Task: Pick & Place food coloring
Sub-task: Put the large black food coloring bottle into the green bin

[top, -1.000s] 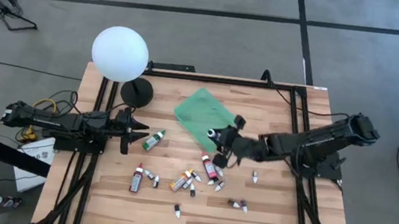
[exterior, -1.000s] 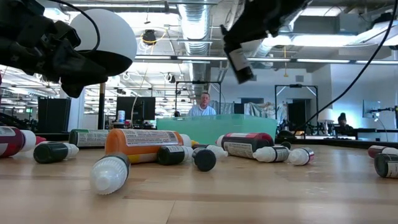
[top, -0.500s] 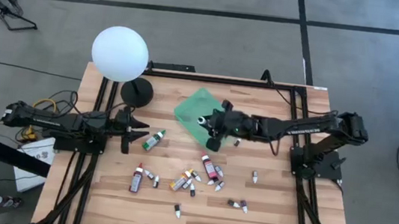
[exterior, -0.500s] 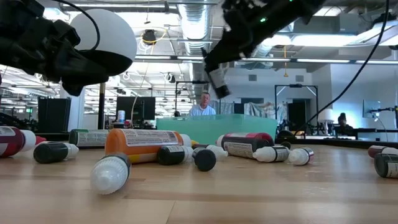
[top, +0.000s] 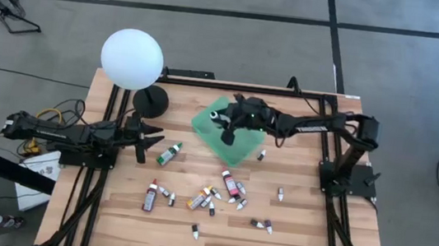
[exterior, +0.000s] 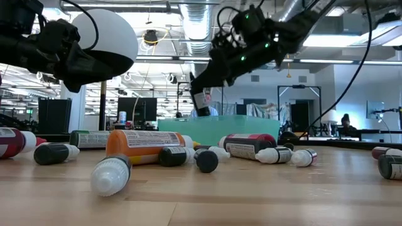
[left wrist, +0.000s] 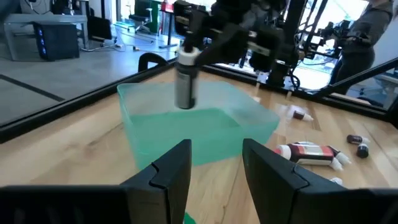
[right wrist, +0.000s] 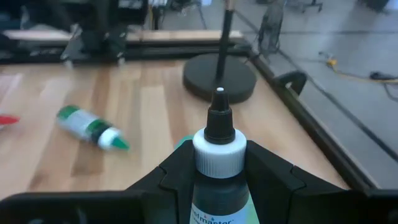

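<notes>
A: Item one, nearest the low camera: loose food coloring lying on the wooden table (top: pixel 298 231). What is showing?

B: A white-capped bottle (exterior: pixel 110 174) is lying closest, with an orange-bodied bottle (exterior: pixel 144 145) just behind it, then a dark bottle with a red band (exterior: pixel 249 147) and several tiny white-tipped tubes beside it. From above, the main cluster (top: pixel 211 197) is sitting near the table's middle, with strays toward the right and front, well over a dozen in all.

A: Item two, the grippers?

B: The left gripper (top: pixel 154 139) is waiting over the table's left side, fingers (left wrist: pixel 171 171) standing apart and holding nothing, near a green-capped bottle (top: pixel 169 154) lying on the wood. The right gripper (top: pixel 231 126) is clamped on a dark bottle with a white collar and black tip (right wrist: pixel 219 146), carrying it upright above the green tray (top: pixel 212 118).

A: Item three, farthest back?

B: The tray, then the white globe lamp (top: pixel 132 59) on its black base at the far left corner.

A: Progress?

B: Early, by my reading. No bottle is visible inside the tray yet; the held one is hanging over it, not yet released. Nearly the whole stock is waiting on the table
</notes>
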Robot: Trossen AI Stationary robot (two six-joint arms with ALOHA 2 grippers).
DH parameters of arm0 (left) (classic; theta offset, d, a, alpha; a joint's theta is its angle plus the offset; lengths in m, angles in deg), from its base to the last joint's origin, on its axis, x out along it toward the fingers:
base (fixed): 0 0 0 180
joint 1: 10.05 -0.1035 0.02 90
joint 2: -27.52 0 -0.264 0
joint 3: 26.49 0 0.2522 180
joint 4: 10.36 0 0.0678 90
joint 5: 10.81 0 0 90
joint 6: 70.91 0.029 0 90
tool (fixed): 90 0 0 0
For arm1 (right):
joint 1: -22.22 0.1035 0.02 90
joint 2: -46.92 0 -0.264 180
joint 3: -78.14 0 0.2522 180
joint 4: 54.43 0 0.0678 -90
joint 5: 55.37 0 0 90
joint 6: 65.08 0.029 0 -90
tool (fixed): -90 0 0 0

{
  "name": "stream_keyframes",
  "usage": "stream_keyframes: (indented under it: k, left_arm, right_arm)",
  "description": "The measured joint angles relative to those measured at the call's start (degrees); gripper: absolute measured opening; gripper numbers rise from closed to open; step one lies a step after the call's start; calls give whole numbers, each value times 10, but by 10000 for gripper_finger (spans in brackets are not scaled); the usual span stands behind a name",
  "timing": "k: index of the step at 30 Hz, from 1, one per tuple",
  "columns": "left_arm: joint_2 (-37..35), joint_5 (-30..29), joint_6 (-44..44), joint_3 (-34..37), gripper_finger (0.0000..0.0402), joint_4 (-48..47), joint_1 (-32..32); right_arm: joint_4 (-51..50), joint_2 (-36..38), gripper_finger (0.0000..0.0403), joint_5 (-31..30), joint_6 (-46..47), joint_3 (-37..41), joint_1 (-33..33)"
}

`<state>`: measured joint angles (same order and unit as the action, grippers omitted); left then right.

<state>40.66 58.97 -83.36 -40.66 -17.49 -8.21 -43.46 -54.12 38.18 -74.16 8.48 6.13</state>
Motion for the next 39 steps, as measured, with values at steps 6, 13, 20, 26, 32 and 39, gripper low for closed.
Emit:
stream_keyframes:
  k: [6, 13, 20, 26, 32, 39]
  left_arm:
    - [0, 2, -1, 0, 138, 0, 0]
    - [0, -13, 5, 0, 138, -3, 0]
    - [0, -41, 13, 0, 138, -11, 0]
    - [0, -39, 15, 0, 138, -11, 0]
    - [0, -45, 28, 0, 138, -12, 0]
    - [0, -29, 21, 0, 138, -12, 0]
  right_arm:
    - [68, -40, 118, 1, 13, -1, -13]
    - [89, -56, 118, -3, 21, 0, -13]
    - [94, -58, 118, -4, 22, 0, -13]
    - [92, -58, 118, -4, 26, 0, -13]
    - [92, -58, 118, -4, 36, 0, -13]
    - [97, -58, 118, -30, 69, 0, -13]
